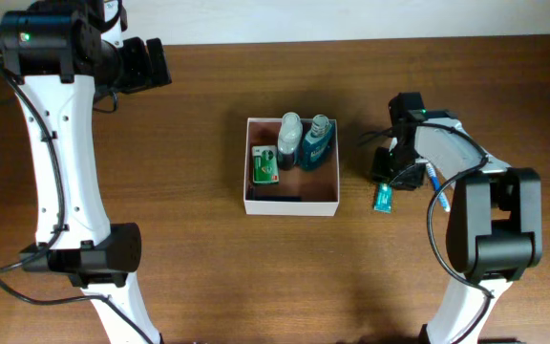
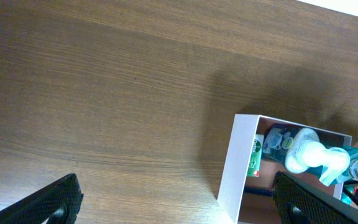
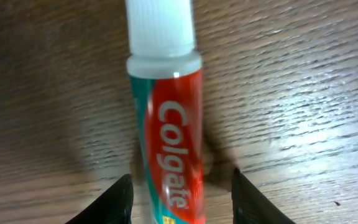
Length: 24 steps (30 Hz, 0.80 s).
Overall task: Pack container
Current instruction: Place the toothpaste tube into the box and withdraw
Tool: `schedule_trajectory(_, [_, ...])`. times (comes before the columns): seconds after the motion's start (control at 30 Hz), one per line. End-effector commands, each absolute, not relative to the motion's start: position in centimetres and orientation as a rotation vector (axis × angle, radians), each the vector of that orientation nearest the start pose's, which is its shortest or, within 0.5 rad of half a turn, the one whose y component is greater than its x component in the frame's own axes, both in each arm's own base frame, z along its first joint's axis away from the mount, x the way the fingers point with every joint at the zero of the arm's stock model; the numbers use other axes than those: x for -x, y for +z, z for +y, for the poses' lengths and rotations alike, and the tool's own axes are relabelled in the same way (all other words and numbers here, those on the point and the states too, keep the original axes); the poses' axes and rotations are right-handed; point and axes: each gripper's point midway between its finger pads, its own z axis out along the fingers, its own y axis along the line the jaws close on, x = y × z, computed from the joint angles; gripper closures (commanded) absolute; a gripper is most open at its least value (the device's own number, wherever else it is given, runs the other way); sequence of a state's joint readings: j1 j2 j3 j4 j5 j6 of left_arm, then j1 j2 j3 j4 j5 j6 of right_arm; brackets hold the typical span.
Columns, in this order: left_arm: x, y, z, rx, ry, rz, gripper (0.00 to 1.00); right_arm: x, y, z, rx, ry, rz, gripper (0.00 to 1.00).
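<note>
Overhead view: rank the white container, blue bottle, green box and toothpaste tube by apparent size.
1. container, clearly the largest.
2. blue bottle, then green box: the bottle looks larger. The bottle stands upright and foreshortened.
3. toothpaste tube: smallest as seen, but partly hidden, so unsure.

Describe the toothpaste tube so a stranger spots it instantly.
Find the white-walled container mid-table, then look right. The toothpaste tube lies on the wood between the fingers of the right gripper: red and teal, white cap, unlike the bottles packed inside.
</note>
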<state>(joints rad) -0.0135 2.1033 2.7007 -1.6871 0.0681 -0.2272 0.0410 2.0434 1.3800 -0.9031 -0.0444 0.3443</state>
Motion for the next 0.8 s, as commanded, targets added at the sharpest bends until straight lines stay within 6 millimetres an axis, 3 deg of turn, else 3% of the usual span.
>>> schedule_trajectory(0.0, [-43.1,32.6,-1.7,0.242,-0.172,2.613,0.01,-36.4,-1.6,3.4,-0.473,0.098,3.154,0.57])
schedule_trajectory(0.1, [-43.1,32.6,-1.7,0.242,-0.172,2.613,0.01,-36.4,-1.6,3.3,-0.476,0.097,3.157,0.85])
schedule_trajectory(0.13, [-43.1,32.6,-1.7,0.242,-0.172,2.613,0.01,-36.2,-1.5,3.3,-0.477,0.096,3.162,0.90])
schedule_trajectory(0.23, [-43.1,32.6,-1.7,0.242,-0.172,2.613,0.01,-36.1,-0.7,3.3,-0.476,0.095,3.165,0.95])
schedule_trajectory(0.33, [-43.1,32.6,-1.7,0.242,-0.172,2.613,0.01,-36.6,1.6,3.4,-0.464,0.103,3.138,0.96])
schedule_trajectory(0.4, [-43.1,32.6,-1.7,0.242,-0.172,2.613,0.01,-37.2,4.2,3.5,-0.444,0.118,3.095,0.96])
schedule_trajectory(0.47, [-43.1,32.6,-1.7,0.242,-0.172,2.613,0.01,-37.9,8.0,4.4,-0.363,0.161,3.027,0.96])
schedule_trajectory(0.5, [-43.1,32.6,-1.7,0.242,-0.172,2.613,0.01,-38.1,11.7,6.3,-0.215,0.250,2.961,0.96])
schedule_trajectory(0.57, [-43.1,32.6,-1.7,0.242,-0.172,2.613,0.01,-38.0,15.3,8.5,-0.033,0.319,2.882,0.96])
schedule_trajectory(0.6, [-43.1,32.6,-1.7,0.242,-0.172,2.613,0.01,-37.3,18.3,10.9,0.173,0.354,2.795,0.96])
schedule_trajectory(0.7, [-43.1,32.6,-1.7,0.242,-0.172,2.613,0.01,-35.7,21.3,14.5,0.471,0.357,2.670,0.96])
schedule_trajectory(0.77, [-43.1,32.6,-1.7,0.242,-0.172,2.613,0.01,-34.4,22.0,17.3,0.689,0.356,2.594,0.96])
